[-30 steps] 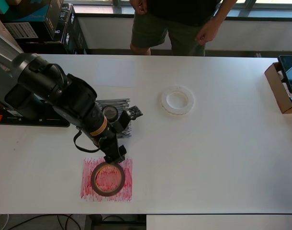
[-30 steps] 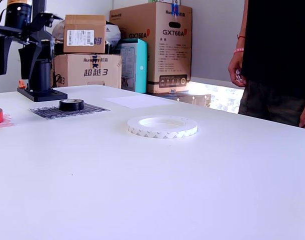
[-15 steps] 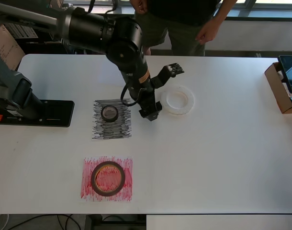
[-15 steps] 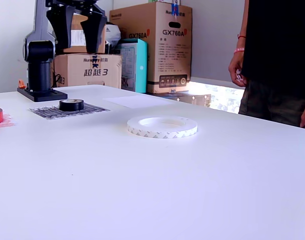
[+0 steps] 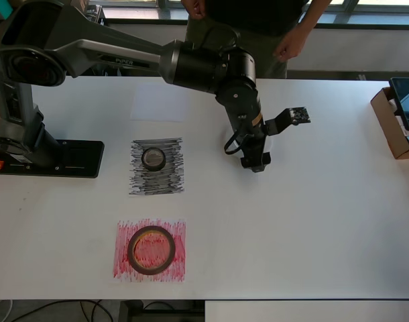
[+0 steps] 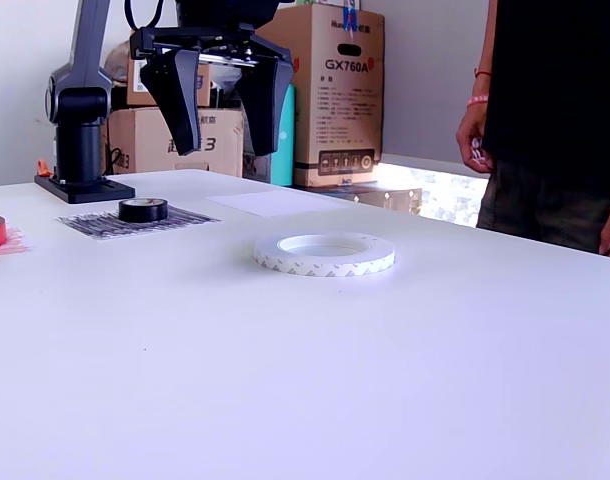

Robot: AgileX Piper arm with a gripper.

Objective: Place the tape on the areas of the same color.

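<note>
My gripper [image 5: 277,138] is open and empty, hanging over the white tape ring, which it mostly hides in the overhead view. In the exterior view the gripper [image 6: 222,112] hovers with jaws spread wide, above and to the left of the white ring [image 6: 325,253], which lies flat on the bare table. The small black roll [image 5: 153,158] sits on the black scribbled sheet [image 5: 157,180]. On the red scribbled sheet [image 5: 175,268] lies the dark-red roll [image 5: 151,249]. The blank white sheet [image 5: 161,102] has nothing on it.
A person [image 5: 248,30] stands at the table's far edge, close to the arm. An open cardboard box [image 5: 395,124] sits at the overhead view's right edge. The arm's black base [image 5: 57,158] is at the left. Stacked cartons [image 6: 305,90] stand behind the table.
The arm has swung from the red sheet, past the black sheet, to above the white ring. The gripper stayed open and the tape rolls have not moved.
</note>
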